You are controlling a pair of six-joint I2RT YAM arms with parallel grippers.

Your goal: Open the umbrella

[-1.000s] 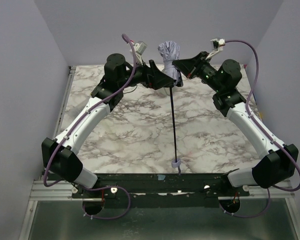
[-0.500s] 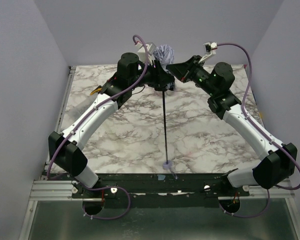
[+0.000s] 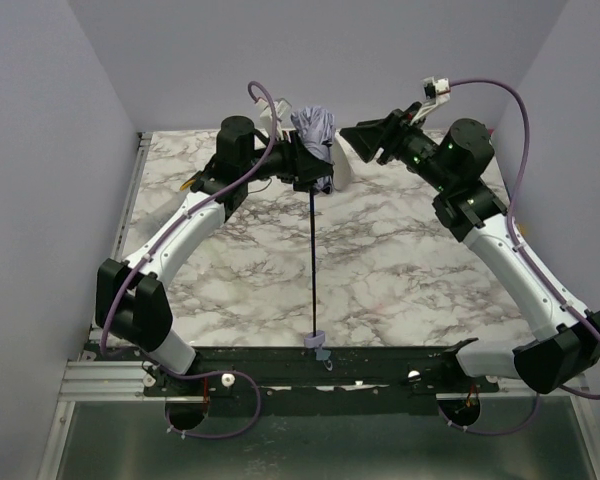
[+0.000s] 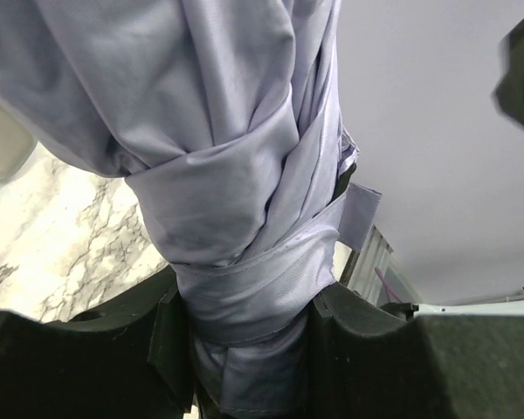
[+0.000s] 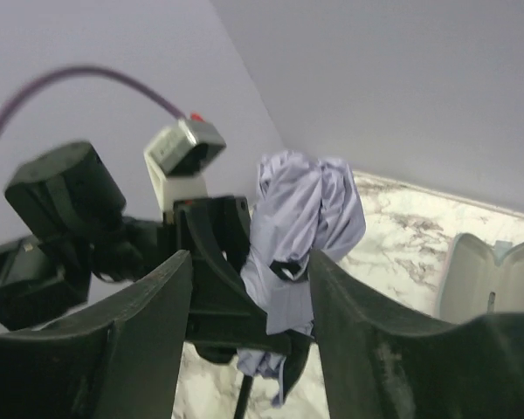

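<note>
The umbrella (image 3: 313,125) hangs upright over the back of the table, its pale lavender canopy still bundled and strapped. Its thin black shaft (image 3: 312,260) runs down to the small handle (image 3: 318,340) near the front edge. My left gripper (image 3: 305,170) is shut on the lower canopy. In the left wrist view both black fingers (image 4: 170,336) press against the strapped fabric (image 4: 236,218). My right gripper (image 3: 352,142) stands open just right of the canopy, apart from it. In the right wrist view the umbrella (image 5: 306,214) shows beyond the gap between the fingers (image 5: 144,336).
A clear plastic box (image 3: 342,175) (image 5: 489,279) stands on the marble table (image 3: 400,260) just behind the umbrella. Something yellow (image 3: 190,183) lies at the back left beside the left arm. Grey walls close the table in on three sides.
My left gripper closed on the canopy and my right gripper let go, opened and drew back slightly to the right. The umbrella and its handle shifted left.
</note>
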